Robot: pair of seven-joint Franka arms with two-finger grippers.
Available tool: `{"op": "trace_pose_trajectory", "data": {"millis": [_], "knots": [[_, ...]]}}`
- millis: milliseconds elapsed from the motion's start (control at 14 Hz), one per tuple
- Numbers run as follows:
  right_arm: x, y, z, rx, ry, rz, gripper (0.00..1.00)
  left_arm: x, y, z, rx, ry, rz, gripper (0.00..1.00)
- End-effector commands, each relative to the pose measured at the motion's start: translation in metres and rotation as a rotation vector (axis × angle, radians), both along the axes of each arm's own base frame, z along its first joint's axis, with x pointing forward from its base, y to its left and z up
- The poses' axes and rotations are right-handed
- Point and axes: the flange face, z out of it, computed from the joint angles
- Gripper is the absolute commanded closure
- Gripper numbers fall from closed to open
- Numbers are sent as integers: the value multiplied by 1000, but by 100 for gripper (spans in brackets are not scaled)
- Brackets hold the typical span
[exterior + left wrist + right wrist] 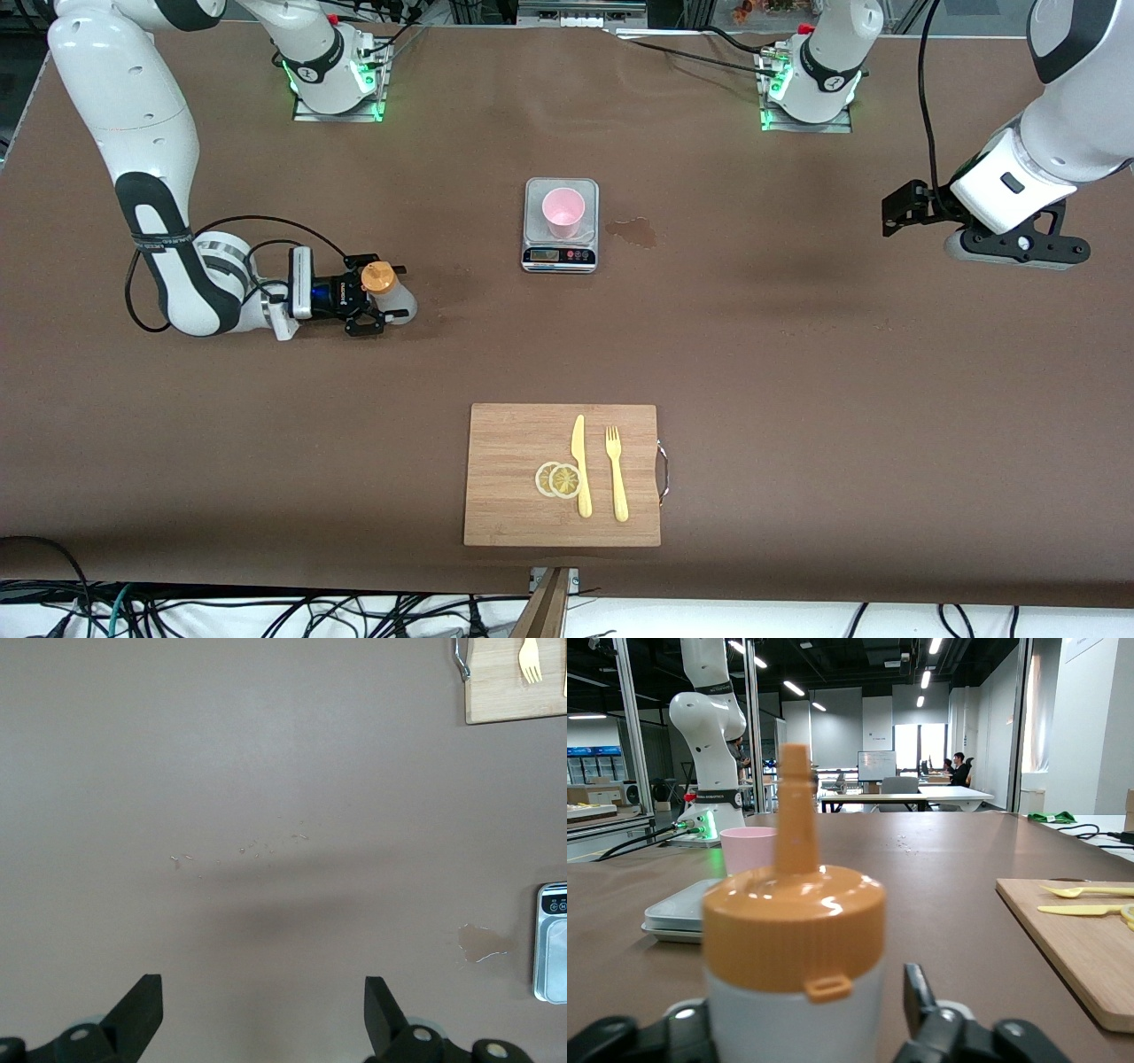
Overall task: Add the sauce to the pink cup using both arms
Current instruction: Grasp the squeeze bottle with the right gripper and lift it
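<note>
r gripper point(383, 299) round sauce point(387, 289); no readable labels.

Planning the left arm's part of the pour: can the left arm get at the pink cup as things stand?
Probably yes. The pink cup stands upright on the scale, with bare table toward the left gripper, whose jaws are open. The right gripper is at the sauce bottle, out of the way.

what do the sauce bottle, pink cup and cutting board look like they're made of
Sauce bottle: likely soft plastic, frosted white body, glossy orange cap. Pink cup: thin plastic, seemingly translucent, light shows through its wall. Cutting board: wood or bamboo, matte, with visible grain.
</note>
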Motion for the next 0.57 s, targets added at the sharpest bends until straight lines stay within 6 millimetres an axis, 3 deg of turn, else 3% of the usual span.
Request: {"op": "trace_pose_trajectory", "data": {"millis": [0,72,286,501], "knots": [[7,2,6,5,-16,-17,93,1,2,5,-7,-7,-19,0],[12,2,15,-4,-27,-18,100,2,3,6,-7,-9,-19,0],[32,3,79,-139,-44,-26,100,2,3,5,-7,-9,-15,0],[39,13,133,-285,-29,-20,100,2,3,5,-6,-8,-9,0]]}}
